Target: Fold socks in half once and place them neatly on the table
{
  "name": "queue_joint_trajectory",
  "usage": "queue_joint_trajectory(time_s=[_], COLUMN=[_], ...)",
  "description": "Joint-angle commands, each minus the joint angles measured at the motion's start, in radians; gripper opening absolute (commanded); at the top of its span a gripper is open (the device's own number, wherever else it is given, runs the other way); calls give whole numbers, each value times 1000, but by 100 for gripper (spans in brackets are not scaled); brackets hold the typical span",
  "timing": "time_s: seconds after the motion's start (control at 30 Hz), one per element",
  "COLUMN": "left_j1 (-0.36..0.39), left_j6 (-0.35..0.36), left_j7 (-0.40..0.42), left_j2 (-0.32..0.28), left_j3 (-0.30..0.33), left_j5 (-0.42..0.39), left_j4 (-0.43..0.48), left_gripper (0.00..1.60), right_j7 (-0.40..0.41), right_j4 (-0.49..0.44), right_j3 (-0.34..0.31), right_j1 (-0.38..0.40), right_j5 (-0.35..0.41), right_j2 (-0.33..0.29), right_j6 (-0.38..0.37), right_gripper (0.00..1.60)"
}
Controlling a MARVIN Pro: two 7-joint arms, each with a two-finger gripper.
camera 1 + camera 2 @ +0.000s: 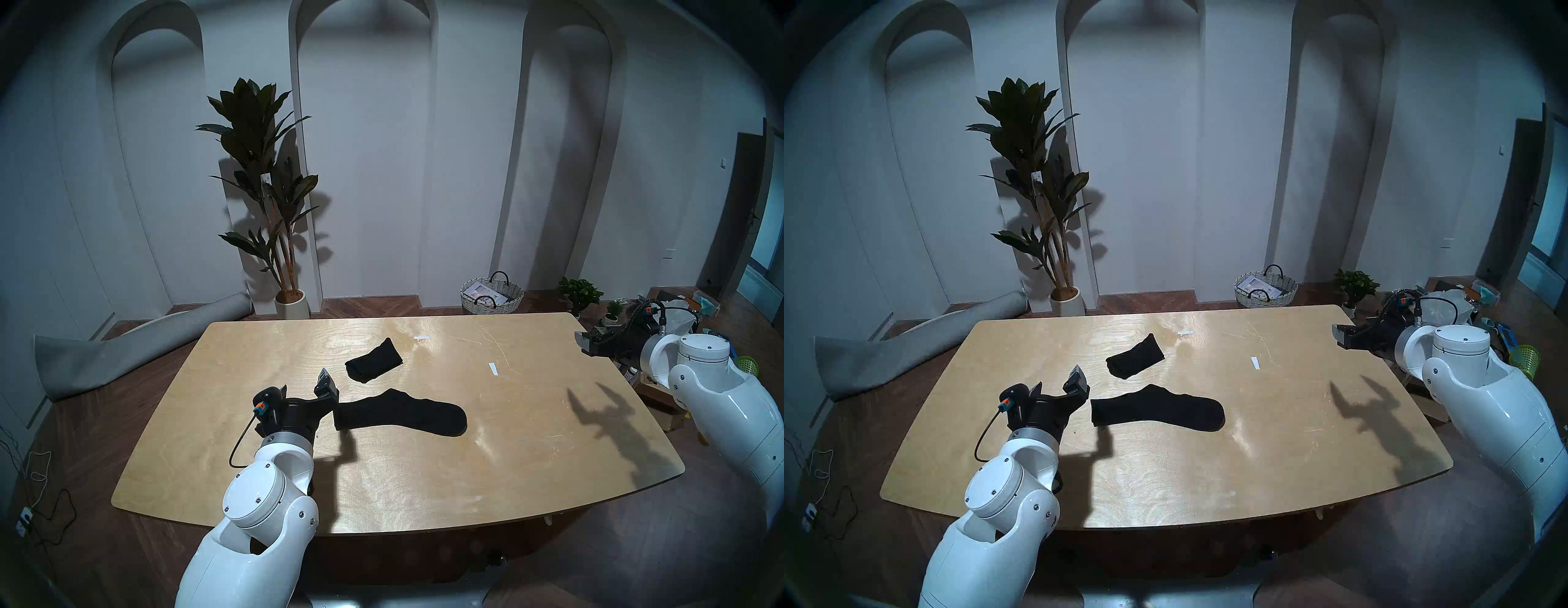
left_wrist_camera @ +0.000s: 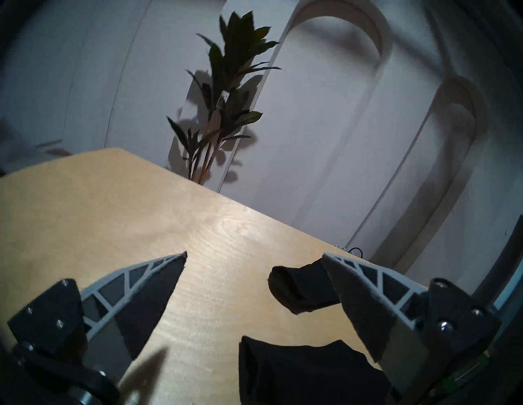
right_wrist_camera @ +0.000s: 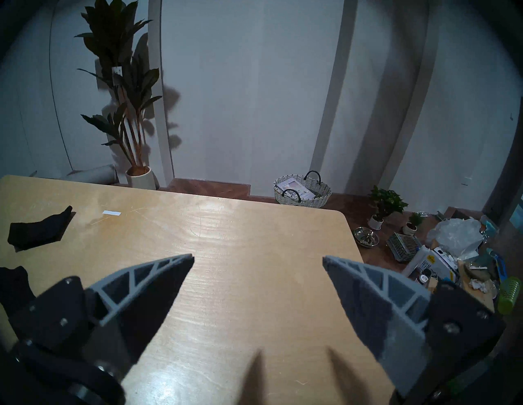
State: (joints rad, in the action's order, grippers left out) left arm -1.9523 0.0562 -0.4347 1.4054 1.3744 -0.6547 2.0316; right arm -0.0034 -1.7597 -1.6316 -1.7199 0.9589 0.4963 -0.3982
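Observation:
Two black socks lie on the light wooden table (image 1: 382, 488). One folded sock (image 1: 373, 360) lies toward the far middle. The other sock (image 1: 403, 412) lies flat at full length, its cuff toward my left. My left gripper (image 1: 303, 384) is open and empty, just left of that cuff and low over the table. In the left wrist view the cuff (image 2: 297, 370) sits by the right finger, apart from the pads, with the folded sock (image 2: 300, 285) beyond. My right gripper (image 1: 583, 342) hovers open and empty over the table's far right edge; its wrist view shows spread fingers (image 3: 158, 282).
Two white tape strips (image 1: 421, 337) (image 1: 493, 368) lie on the table right of the socks. On the floor behind stand a wicker basket (image 1: 491, 295), a tall potted plant (image 1: 271, 212) and a rolled grey carpet (image 1: 127, 344). Clutter (image 3: 452, 254) lies off the right edge.

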Motion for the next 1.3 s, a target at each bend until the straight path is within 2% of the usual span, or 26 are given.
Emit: queue_joint_trajectory(time_s=[0.0,0.13,0.3,0.37,0.4,0.5,0.7,1.03,1.27], left_j1=[-24,-40,-54,-55,-55,-52,-40,32,86], left_j6=[-20,-18,-8,-6,-3,4,0,-6,-52], left_j7=[14,14,22,24,30,23,-28,-157,-249], left_j2=[83,109,128,131,133,139,145,128,117], left_j3=[39,57,75,77,79,83,83,24,-28], left_j5=[-161,-247,-389,-411,-456,-523,-623,-663,-675], left_j4=[41,44,44,44,51,61,59,34,4], left_gripper=[160,160,160,160,160,160,160,160,160], right_j7=[74,116,203,221,259,324,440,623,724], right_j4=[24,53,102,110,128,156,205,309,402], right_j3=[-39,-49,-67,-70,-77,-86,-102,-108,-90], right_j1=[-33,-53,-81,-84,-89,-93,-78,-8,55], right_j5=[-39,-61,-97,-102,-115,-135,-163,-177,-172], right_j2=[-38,-46,-55,-55,-55,-52,-31,8,30], right_j6=[83,125,216,230,257,307,401,545,654], right_gripper=[160,160,160,160,160,160,160,160,160])
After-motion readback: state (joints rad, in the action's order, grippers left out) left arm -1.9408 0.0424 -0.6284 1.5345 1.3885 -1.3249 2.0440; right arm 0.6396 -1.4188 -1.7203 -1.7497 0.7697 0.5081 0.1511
